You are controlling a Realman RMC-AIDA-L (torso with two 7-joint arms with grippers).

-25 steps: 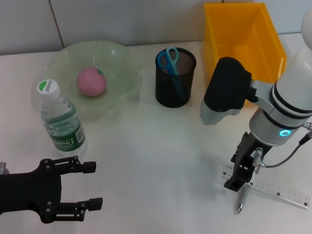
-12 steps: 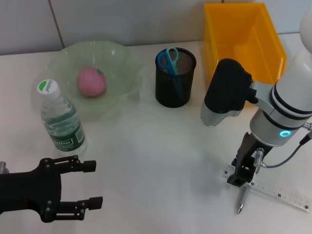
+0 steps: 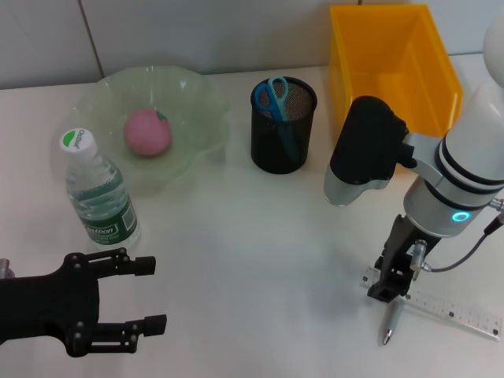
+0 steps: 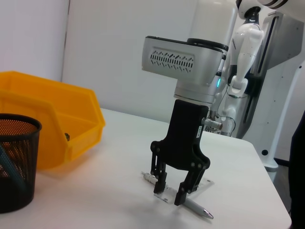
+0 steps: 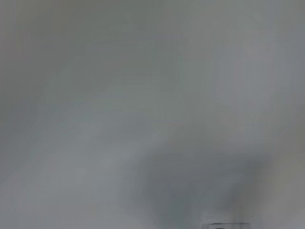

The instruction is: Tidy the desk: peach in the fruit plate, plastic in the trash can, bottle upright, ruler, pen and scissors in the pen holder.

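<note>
Clear ruler [image 3: 441,305] lies flat crossing the silver pen [image 3: 391,320]; bottle [image 3: 98,191] upright, peach [image 3: 147,131] plated

The right gripper [image 3: 383,290] stands over the pen [image 3: 390,321] and ruler [image 3: 457,313], left gripper [image 3: 150,293] idle.

**Arm and tool status**

Right arm: extended forward on the robot's right, white and grey forearm with a lit cyan ring at the wrist. Right tool [image 3: 386,293] points straight down; its black fingers [image 4: 159,180] stand apart, tips at the worktop surface, as seen in the left wrist view. A cable loops from the wrist.

Left arm: low at the near left of the head view, horizontal. Left tool [image 3: 150,294] is black, fingers spread wide, holding nothing, pointing rightward.
</note>
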